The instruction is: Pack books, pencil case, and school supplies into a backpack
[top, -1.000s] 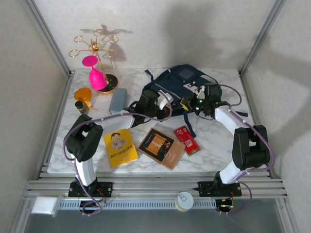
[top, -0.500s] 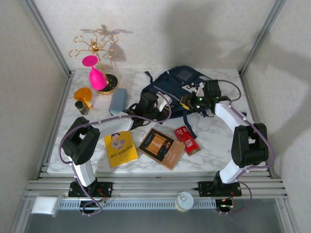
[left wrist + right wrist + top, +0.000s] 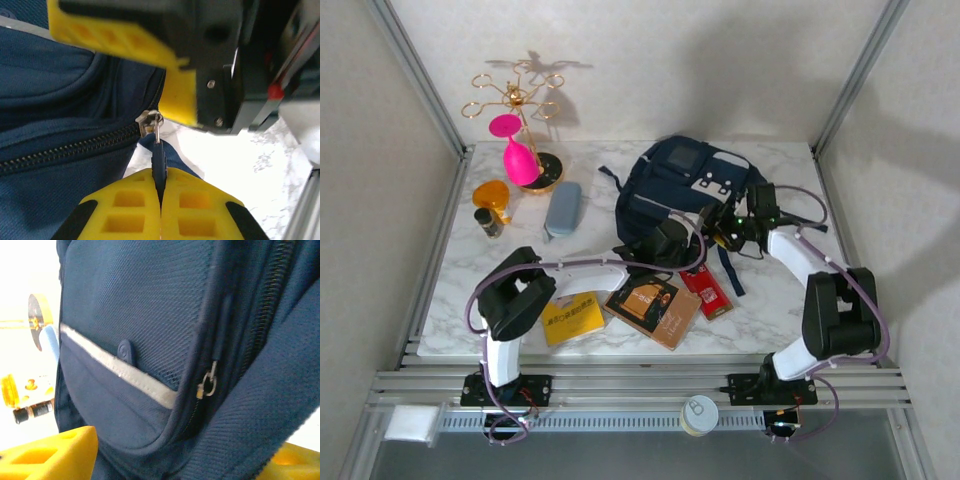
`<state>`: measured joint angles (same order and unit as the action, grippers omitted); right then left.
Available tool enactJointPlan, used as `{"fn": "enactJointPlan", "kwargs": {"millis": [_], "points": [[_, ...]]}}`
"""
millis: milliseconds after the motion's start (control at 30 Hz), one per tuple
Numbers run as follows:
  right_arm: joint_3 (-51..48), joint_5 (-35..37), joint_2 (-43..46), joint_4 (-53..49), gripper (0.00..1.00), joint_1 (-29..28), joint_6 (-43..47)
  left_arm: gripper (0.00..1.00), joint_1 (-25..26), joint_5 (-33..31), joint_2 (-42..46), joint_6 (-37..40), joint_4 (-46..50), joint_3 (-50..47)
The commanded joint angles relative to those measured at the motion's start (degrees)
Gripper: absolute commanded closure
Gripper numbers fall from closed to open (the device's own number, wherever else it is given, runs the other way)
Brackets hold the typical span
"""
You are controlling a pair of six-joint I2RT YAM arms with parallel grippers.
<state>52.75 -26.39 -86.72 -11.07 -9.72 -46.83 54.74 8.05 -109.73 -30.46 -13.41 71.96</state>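
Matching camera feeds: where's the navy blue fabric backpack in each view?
Top external: navy blue fabric backpack, back centre-right.
Left wrist: backpack left half, zipper pull in left fingers.
Right wrist: backpack across centre and right.
Shared landmark: white marble table, lower right in left wrist.

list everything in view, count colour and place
backpack: 1, navy with grey trim, far centre
pencil case: 1, grey-blue, left of backpack
yellow book: 1, yellow, near left
brown-black book: 1, gold print, near centre
red pack: 1, red, right of brown-black book
glass: 1, pink, on gold rack
orange object: 1, orange, left edge
bottle: 1, dark, beside orange object
left gripper: 1, jaws shut on zipper pull
right gripper: 1, jaws around backpack fabric
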Motion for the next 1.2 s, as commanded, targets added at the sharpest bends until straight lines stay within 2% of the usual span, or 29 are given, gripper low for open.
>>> {"fn": "enactJointPlan", "kwargs": {"millis": [0,100,133,300,400,500,567,700,733,767,800,833,867,967,1033,1167], "points": [[-4.2,1.4,1.9,8.0,0.39,1.0,-6.3,1.0,1.0,-1.5,0.4,-5.3,-4.7,1.9],[-2.5,3.6,0.9,6.3,0.47,2.3,-3.8,1.0,0.7,-5.1,1.8,-3.8,-0.7,1.1],[-2.1,3.4,0.8,6.2,0.53,2.9,-3.0,1.0,0.6,-6.7,2.4,-2.8,0.7,0.6],[-1.1,3.9,0.6,5.8,0.87,4.1,1.1,1.0,-1.4,-5.2,3.7,3.4,7.7,-1.4],[1.6,4.8,0.6,2.4,0.98,5.1,5.5,1.0,-3.6,-4.9,5.5,7.3,13.1,-3.6],[3.5,4.4,0.9,0.1,1.0,8.1,8.0,1.0,-6.6,-0.1,10.3,10.4,11.5,-9.3],[5.1,3.0,0.0,-0.7,1.0,10.1,9.1,1.0,-8.9,1.0,11.8,11.3,13.2,-10.8],[10.7,5.4,-3.3,-5.3,1.0,9.9,12.1,1.0,-11.7,6.6,11.8,13.0,13.3,-10.7],[10.6,4.7,-3.4,-4.8,0.96,9.3,12.0,1.0,-11.4,8.9,11.7,13.3,11.9,-10.4],[10.6,4.4,-3.3,-4.9,0.83,8.5,12.0,1.0,-11.1,10.3,11.3,13.1,10.4,-10.0],[10.8,4.5,-3.3,-6.3,0.65,7.8,12.1,1.0,-10.7,11.2,10.7,12.7,9.1,-9.3],[11.1,5.0,-2.8,-8.5,0.54,7.4,12.3,1.0,-10.3,11.4,10.0,12.1,8.5,-8.2],[10.9,6.6,-2.0,-10.5,0.47,7.0,12.5,1.0,-10.0,11.5,9.2,11.6,8.4,-7.2],[7.3,11.0,2.8,-15.6,0.32,6.2,9.1,1.0,-8.9,10.9,7.4,9.3,6.8,-5.3],[2.5,8.3,5.8,-15.3,0.23,5.0,4.7,1.0,-8.1,10.7,7.2,9.2,5.2,-5.2],[-5.7,5.1,10.8,-8.3,0.13,0.1,-9.3,1.0,-7.5,9.8,6.1,9.5,6.3,-4.4]]}}
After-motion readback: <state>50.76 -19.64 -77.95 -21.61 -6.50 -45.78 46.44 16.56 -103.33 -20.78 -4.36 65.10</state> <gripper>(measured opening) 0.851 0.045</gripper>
